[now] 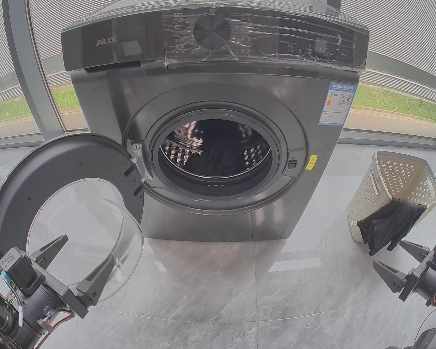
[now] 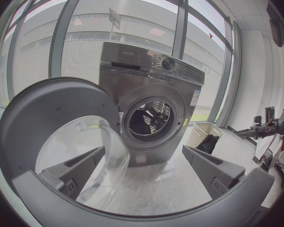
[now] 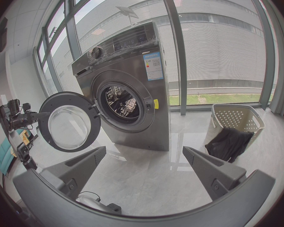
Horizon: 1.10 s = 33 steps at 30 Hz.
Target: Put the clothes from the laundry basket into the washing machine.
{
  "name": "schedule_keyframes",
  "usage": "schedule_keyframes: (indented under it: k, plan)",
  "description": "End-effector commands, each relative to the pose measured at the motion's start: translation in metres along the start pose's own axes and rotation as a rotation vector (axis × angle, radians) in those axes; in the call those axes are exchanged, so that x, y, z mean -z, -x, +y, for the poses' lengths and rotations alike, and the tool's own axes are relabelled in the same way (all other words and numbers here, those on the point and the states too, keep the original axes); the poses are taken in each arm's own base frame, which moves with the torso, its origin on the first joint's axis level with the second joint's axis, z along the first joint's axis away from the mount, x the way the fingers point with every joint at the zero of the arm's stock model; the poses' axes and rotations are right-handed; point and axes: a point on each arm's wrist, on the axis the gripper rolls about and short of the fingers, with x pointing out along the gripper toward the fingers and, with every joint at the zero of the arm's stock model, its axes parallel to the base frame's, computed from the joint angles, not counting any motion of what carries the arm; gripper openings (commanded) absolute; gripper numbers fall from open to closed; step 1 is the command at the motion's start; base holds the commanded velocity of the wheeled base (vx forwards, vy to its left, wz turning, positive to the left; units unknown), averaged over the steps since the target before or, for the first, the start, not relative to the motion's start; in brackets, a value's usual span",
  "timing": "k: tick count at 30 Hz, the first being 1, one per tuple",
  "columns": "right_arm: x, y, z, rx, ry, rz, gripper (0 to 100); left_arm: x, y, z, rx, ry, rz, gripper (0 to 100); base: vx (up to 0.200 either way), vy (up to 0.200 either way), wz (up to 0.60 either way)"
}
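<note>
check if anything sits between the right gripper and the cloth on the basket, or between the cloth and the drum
Nothing visible. The open right gripper hangs just before the cloth draped over the rim of the basket. The door is swung aside to the left, leaving the drum open, with bare floor between basket and washer.

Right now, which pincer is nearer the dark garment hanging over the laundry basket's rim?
Right. The right pincer is open just short of the dark garment on the laundry basket; the left pincer is open far across the floor, by the open door.
</note>
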Motion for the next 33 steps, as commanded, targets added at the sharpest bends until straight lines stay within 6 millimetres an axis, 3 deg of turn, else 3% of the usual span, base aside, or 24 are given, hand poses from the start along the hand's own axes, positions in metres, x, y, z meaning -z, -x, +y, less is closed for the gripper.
schedule_keyframes:
  k: [1,9,13,22,24,33]
  plan:
    - [0.012,0.048,-0.012,0.116,-0.003,-0.119,100,-0.002,0.031,0.021,-0.020,0.037,-0.051,100,-0.200,0.000,0.00]
    - [0.034,0.080,-0.015,0.243,-0.011,-0.196,100,0.015,0.062,0.043,-0.116,0.015,0.004,100,0.000,0.000,0.00]
    - [0.057,0.096,-0.011,0.266,0.007,-0.214,100,0.031,0.081,0.053,-0.188,0.060,0.037,100,0.000,0.000,0.00]
    - [0.068,0.104,-0.006,0.308,0.043,-0.288,100,0.041,0.097,0.057,-0.295,0.083,-0.006,100,0.000,0.000,0.00]
    - [0.071,0.105,-0.009,0.406,0.045,-0.269,100,0.050,0.103,0.059,-0.358,0.080,0.020,100,0.000,0.000,0.00]
    - [0.073,0.104,-0.008,0.392,0.065,-0.245,100,0.053,0.114,0.057,-0.563,0.105,-0.093,100,0.000,0.000,0.00]
